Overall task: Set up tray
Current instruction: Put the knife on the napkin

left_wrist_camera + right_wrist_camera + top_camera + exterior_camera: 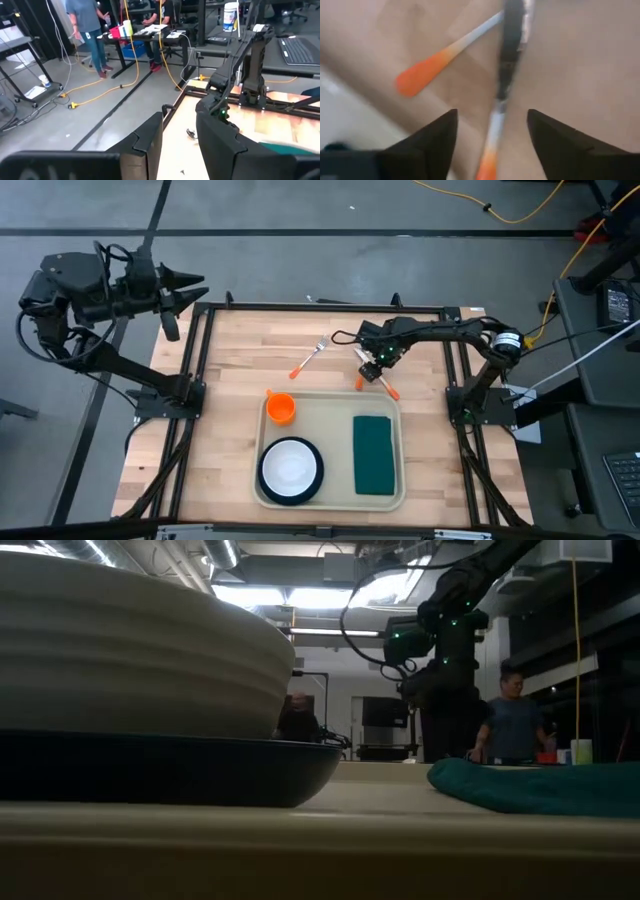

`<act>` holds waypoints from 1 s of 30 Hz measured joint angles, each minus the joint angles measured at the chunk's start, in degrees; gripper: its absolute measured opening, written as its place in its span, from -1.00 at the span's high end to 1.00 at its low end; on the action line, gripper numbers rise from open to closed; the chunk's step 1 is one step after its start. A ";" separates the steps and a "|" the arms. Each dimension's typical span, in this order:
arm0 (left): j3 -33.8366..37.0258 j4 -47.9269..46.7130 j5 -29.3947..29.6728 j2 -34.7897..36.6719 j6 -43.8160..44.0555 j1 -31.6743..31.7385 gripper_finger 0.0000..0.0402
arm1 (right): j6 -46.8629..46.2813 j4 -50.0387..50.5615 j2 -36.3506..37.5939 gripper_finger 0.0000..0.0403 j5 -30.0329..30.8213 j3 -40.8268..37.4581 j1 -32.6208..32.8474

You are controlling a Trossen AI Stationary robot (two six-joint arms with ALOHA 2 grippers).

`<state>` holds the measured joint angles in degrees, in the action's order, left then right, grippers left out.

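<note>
The cream tray (335, 410) lies at the table's near middle. It holds an orange cup (281, 408), a white bowl on a dark plate (290, 468) and a green napkin (373, 455). Just beyond its far rim two orange-handled utensils (378, 378) lie crossed on the wood. My right gripper (492, 117) points down over them, open. Its fingers stand on either side of one utensil's shaft (495, 127) without touching it. The other utensil (427, 70) lies beside it. My left gripper (179, 145) is open, raised off the table's far left corner (190, 285).
An orange-handled fork (310, 358) lies on the wood left of the right gripper. Bare wood stretches left of the tray and along the far edge. Black frame rails (200, 370) border the table. In the low view a person (512, 725) stands in the room behind.
</note>
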<state>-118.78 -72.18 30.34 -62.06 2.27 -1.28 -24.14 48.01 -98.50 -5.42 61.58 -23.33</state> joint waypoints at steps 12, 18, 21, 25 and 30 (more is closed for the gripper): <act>2.16 1.73 0.03 2.49 0.01 0.00 0.43 | -2.63 -2.38 0.00 -0.35 4.27 0.00 0.04; 2.19 1.74 0.03 2.74 0.01 0.00 0.45 | -4.16 -3.79 -0.02 -0.26 4.30 -2.31 0.69; 2.19 1.73 0.03 2.75 -0.35 0.00 0.46 | -5.00 -4.70 -0.04 -0.22 4.30 -4.30 1.05; 2.19 1.73 0.05 2.73 -0.48 0.00 0.44 | -6.09 -5.58 -0.04 -0.16 4.30 -6.26 1.13; 2.19 1.75 0.05 2.73 -0.93 0.00 0.44 | -8.35 -9.46 0.30 -0.03 4.03 -9.28 1.67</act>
<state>-116.60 -70.43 30.39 -59.33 1.34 -1.28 -32.49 38.55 -98.19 -1.39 52.30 -21.66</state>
